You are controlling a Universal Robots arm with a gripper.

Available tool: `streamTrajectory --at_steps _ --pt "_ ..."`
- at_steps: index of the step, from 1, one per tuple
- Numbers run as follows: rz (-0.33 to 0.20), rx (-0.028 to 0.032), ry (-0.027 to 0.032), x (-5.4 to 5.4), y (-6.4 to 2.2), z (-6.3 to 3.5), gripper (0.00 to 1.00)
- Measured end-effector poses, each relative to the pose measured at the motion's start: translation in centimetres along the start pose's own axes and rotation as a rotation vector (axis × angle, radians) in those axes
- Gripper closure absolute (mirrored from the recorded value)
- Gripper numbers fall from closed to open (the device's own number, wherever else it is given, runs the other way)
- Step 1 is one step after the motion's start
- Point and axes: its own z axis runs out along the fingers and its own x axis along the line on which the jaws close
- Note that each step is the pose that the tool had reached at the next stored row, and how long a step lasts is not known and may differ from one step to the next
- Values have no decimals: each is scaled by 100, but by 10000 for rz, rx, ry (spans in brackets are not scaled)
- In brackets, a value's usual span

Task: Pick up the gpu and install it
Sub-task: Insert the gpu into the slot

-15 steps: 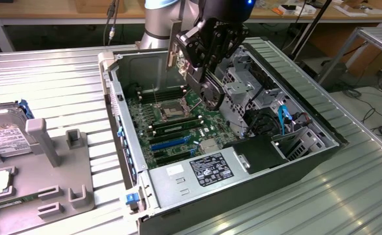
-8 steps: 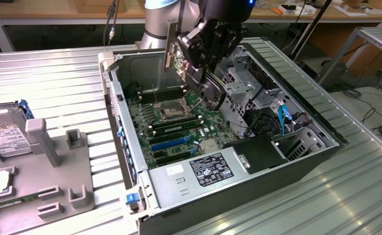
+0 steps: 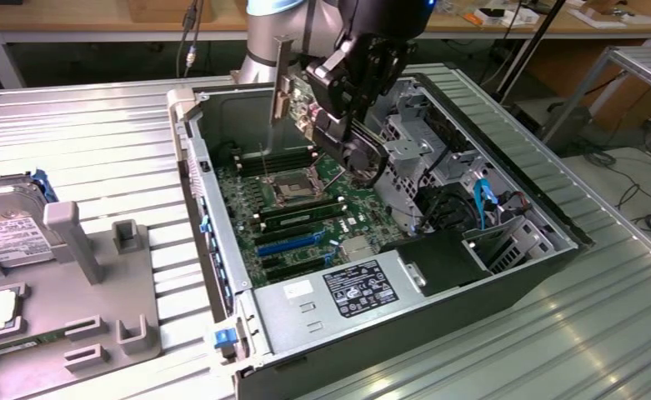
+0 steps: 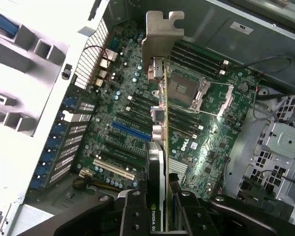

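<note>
Wrist view: the graphics card [image 4: 156, 160] is seen edge-on, held in the air over the motherboard [image 4: 123, 113] of the open computer case [image 3: 503, 275]. Its silver bracket [image 4: 160, 29] is at the end away from the gripper [image 4: 160, 219]. The jaws pinch the card's two faces. We judge this hold keeps its connector edge facing the slots [image 4: 130, 131]. Exterior view: the arm [image 3: 272, 33] reaches down from above, gripper pointing straight down; the card is not seated.

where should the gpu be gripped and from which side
Pinch the gpu across its two flat faces, on the end away from the bracket, coming from the edge opposite the motherboard: it is thin and stands on edge, as the end effector holds it.
</note>
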Motion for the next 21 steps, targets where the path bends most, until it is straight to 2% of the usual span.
streamTrajectory --at_steps 11,21 --pt "-1710 -27 82 0 0 0 73" --pt "-2742 -43 131 0 0 0 73"
